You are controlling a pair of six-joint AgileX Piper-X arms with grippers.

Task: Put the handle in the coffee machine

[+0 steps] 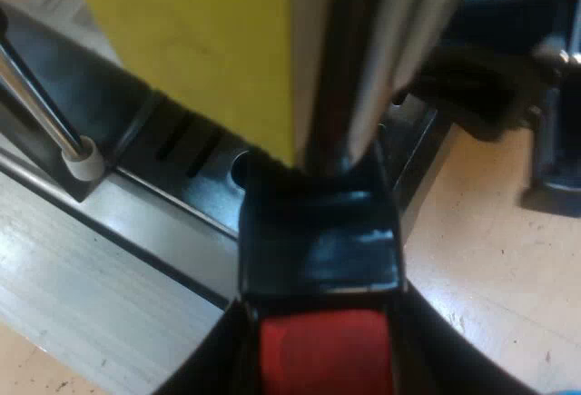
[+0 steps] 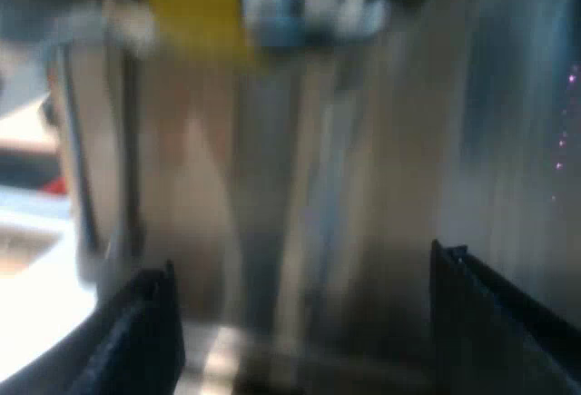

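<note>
Left gripper [image 1: 322, 363] is clamping the holder's red-ended handle [image 1: 318, 245] at the espresso machine [image 1: 172, 141]; right gripper [image 2: 300, 322] is hanging wide apart, empty, facing its metal front.

Hidden, cut-off & blurred bits
Holder [image 1: 318, 250]: metal head hidden where handle meets espresso machine [image 1: 172, 141]; red end cut by pic edge, likewise left claw [image 1: 320, 345] fingers [image 1: 213, 359]. Dark shape [image 1: 490, 86] above tabletop [image 1: 490, 259] too blurred to ID. Right wrist view: machine front smeared, yellow label [image 2: 195, 4] unreadable, small red speck [image 2: 56, 184] beside it, can't tell what; right claw [image 2: 301, 259] fingers [image 2: 145, 331] cut off at edge.
</note>
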